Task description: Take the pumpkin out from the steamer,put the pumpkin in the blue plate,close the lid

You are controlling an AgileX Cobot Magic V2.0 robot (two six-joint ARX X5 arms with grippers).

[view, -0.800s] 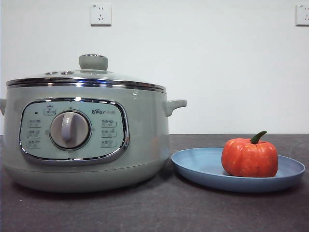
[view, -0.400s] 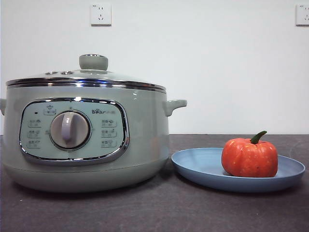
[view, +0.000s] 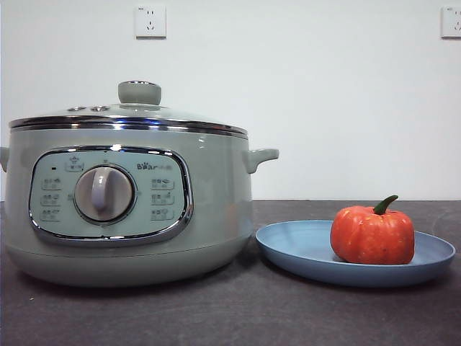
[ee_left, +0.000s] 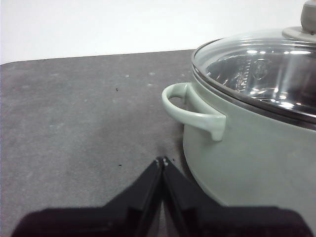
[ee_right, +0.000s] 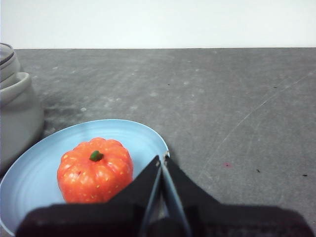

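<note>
Lid seated on steamer, pumpkin on blue plate; both claws empty, closed, left claw nearer steamer.

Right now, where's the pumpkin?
In the front view the pumpkin sits upright on the blue plate, toward its right side, right of the lidded steamer. No claw touches it.

Orange pumpkin upright in blue plate mid-counter, beside sage-green steamer, glass lid seated on it
</note>
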